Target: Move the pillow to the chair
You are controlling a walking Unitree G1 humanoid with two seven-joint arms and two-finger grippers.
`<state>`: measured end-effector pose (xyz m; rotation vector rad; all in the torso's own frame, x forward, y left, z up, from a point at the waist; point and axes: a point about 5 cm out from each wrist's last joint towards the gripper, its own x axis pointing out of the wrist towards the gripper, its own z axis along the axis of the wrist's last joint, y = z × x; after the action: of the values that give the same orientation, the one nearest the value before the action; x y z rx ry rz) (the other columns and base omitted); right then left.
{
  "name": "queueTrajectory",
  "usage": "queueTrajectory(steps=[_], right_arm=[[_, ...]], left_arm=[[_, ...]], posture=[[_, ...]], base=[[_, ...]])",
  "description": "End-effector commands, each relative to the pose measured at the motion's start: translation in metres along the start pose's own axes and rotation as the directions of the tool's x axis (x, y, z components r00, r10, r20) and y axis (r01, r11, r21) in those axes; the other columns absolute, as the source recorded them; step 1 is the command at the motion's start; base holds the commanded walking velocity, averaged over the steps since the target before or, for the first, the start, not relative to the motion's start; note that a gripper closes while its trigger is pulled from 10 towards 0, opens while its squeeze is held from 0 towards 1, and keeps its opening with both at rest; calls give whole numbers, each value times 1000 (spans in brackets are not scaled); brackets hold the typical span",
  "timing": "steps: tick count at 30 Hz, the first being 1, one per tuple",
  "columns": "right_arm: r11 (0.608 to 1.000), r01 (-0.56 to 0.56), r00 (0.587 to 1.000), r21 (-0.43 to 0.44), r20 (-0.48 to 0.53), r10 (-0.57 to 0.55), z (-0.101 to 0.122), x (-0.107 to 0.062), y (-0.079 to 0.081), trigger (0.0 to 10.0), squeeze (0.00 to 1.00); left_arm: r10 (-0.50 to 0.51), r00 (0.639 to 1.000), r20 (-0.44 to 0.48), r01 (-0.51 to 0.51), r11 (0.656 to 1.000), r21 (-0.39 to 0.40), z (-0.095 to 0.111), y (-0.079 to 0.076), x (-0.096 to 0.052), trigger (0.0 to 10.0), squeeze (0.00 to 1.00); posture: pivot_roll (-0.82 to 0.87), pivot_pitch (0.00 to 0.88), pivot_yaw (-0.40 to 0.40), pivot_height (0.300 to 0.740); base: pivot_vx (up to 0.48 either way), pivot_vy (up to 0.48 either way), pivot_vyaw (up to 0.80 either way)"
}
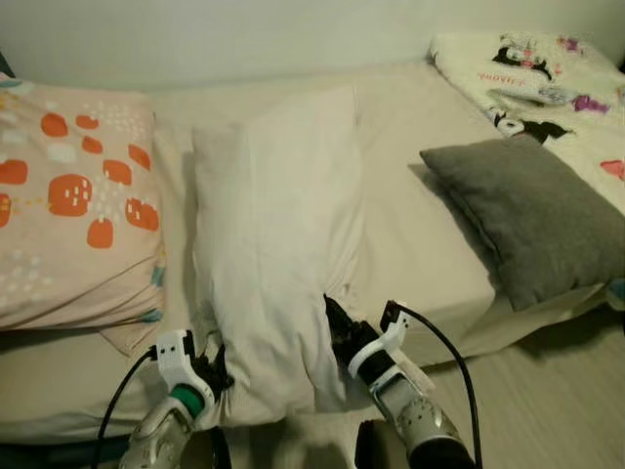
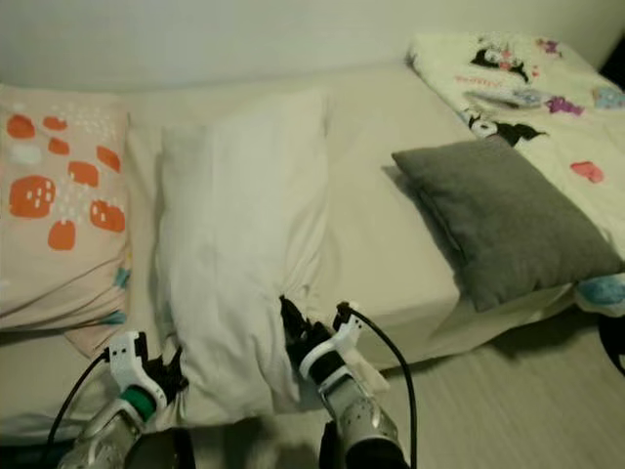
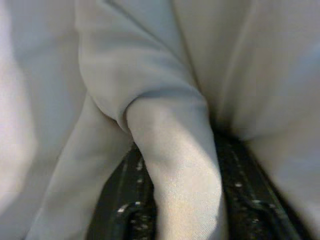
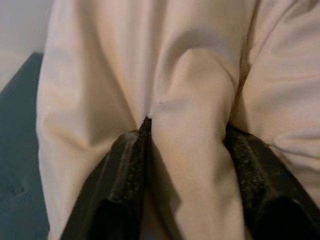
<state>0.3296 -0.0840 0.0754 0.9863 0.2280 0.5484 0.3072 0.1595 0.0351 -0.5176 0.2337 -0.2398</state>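
The white pillow point(image 1: 278, 244) lies lengthwise on the bed point(image 1: 430, 244), between a patterned pillow point(image 1: 73, 200) and a grey cushion point(image 1: 532, 215). The left gripper point(image 1: 217, 376) and right gripper point(image 1: 337, 327) each pinch a fold of its near end, seemingly firmly.

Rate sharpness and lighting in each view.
Eye views: dim, soft, yet the white pillow and grey cushion read clearly. Left wrist view: fabric fold close and blurred, left gripper dark. Right wrist view: warmer, sharper, right gripper pinching fabric.
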Motion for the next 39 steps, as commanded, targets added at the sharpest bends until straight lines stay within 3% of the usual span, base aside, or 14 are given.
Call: queueTrajectory(steps=[1,10,12,15,19,24,32,34,36,37,39], right_arm=[[999,-29,982,42,-184,36,-40,-2,3,0,0],[995,-90,947,-43,-314,72,-53,-5,7,0,0],[990,-129,939,-64,-328,101,-50,-3,12,0,0],[986,-148,936,-71,-331,117,-48,-2,14,0,0],[964,-215,914,-155,-379,143,-46,-2,20,0,0],[945,-250,919,-213,-360,162,-39,-1,28,0,0],[932,-278,925,-231,-326,195,-27,-2,37,0,0],[906,-301,919,-299,-345,191,-24,-2,41,0,0],[897,-308,917,-317,-351,191,-24,-3,43,0,0],[877,-333,917,-347,-335,216,-19,-2,54,0,0],[877,-333,917,-347,-335,216,-19,-2,54,0,0]], left_arm=[[-48,998,-37,48,999,3,-12,-14,2,0,0],[-96,994,-46,98,994,42,-12,-29,11,0,0],[-163,985,-56,168,981,98,-9,-47,19,0,0],[-185,982,-49,190,974,126,-6,-55,21,0,0],[-224,974,-41,228,949,216,4,-69,26,0,0],[-237,971,12,226,940,257,22,-78,28,0,0],[-237,968,82,207,940,271,43,-84,24,0,0],[-285,955,84,246,918,312,48,-93,21,0,0],[-296,951,86,255,912,323,50,-95,20,0,0],[-299,945,135,245,916,317,62,-102,18,0,0],[-299,945,135,245,916,317,62,-102,18,0,0]], posture=[[39,104,38,589],[42,61,28,589],[47,47,29,589],[51,38,29,589],[55,26,33,589],[55,26,35,589],[61,18,49,589],[64,18,48,589],[64,18,48,589],[66,19,51,589],[66,19,51,589]], base=[[0,0,0],[0,0,0],[0,0,0],[0,0,0],[0,0,0],[0,0,0],[0,0,0],[0,0,0],[0,0,0],[0,0,0],[0,0,0]])
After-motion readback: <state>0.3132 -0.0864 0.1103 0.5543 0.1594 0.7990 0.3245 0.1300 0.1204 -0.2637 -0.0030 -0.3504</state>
